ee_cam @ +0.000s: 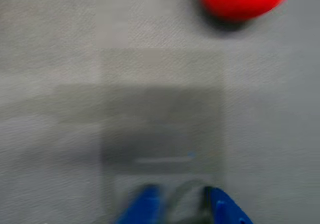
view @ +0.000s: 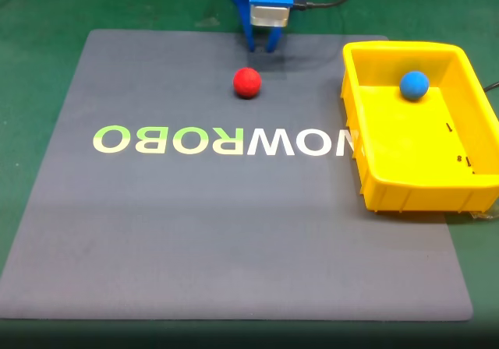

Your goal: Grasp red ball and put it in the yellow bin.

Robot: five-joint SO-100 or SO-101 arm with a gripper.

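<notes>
The red ball rests on the grey mat, a short way in front of my blue gripper at the mat's far edge. In the wrist view the red ball sits at the top right, blurred, well ahead of the gripper. The two blue fingertips stand a small gap apart with nothing between them. The yellow bin stands on the right side of the mat, apart from the ball and the gripper.
A blue ball lies inside the yellow bin near its far wall. The grey mat bears large pale lettering across its middle and lies on a green table. Cables run behind the arm.
</notes>
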